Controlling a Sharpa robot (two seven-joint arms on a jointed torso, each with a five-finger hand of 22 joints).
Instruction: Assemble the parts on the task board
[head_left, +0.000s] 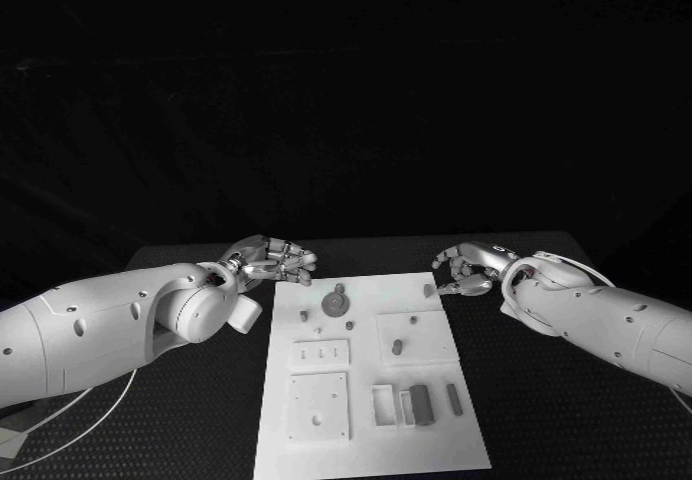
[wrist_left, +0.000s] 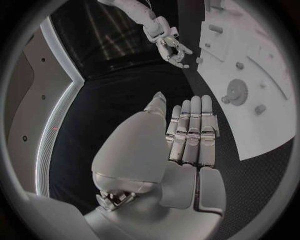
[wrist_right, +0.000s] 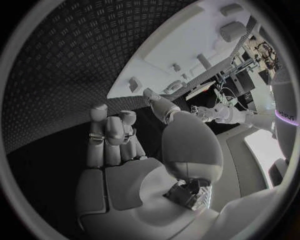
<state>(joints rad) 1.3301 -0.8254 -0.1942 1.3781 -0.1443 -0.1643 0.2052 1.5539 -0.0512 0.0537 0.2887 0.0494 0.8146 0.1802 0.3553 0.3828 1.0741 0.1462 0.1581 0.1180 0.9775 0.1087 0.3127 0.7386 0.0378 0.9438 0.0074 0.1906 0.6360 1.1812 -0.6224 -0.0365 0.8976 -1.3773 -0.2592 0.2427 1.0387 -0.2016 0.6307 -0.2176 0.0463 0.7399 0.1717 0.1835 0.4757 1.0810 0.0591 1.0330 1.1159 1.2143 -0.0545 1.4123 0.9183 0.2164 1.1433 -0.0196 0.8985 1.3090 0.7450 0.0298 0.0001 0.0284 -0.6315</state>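
The white task board (head_left: 378, 455) lies in the middle of the black table. Grey parts sit on it: a gear (head_left: 336, 302) near its far end, small pegs (head_left: 428, 290) around it, and a dark block (head_left: 420, 403) with a bar (head_left: 454, 399) nearer me. My left hand (head_left: 274, 260) hovers off the board's far left corner, fingers straight and side by side, holding nothing (wrist_left: 187, 140). My right hand (head_left: 469, 268) hangs off the far right corner with loosely curved fingers, empty (wrist_right: 119, 145). The left wrist view shows the gear (wrist_left: 237, 91) and the right hand (wrist_left: 169, 42) with spread fingers.
Raised white plates (head_left: 320, 405) and an open frame (head_left: 385, 405) stand on the board's near half. A thin cable (head_left: 87, 420) trails over the table at the left, below my left arm. Bare black table (head_left: 577, 430) flanks the board on both sides.
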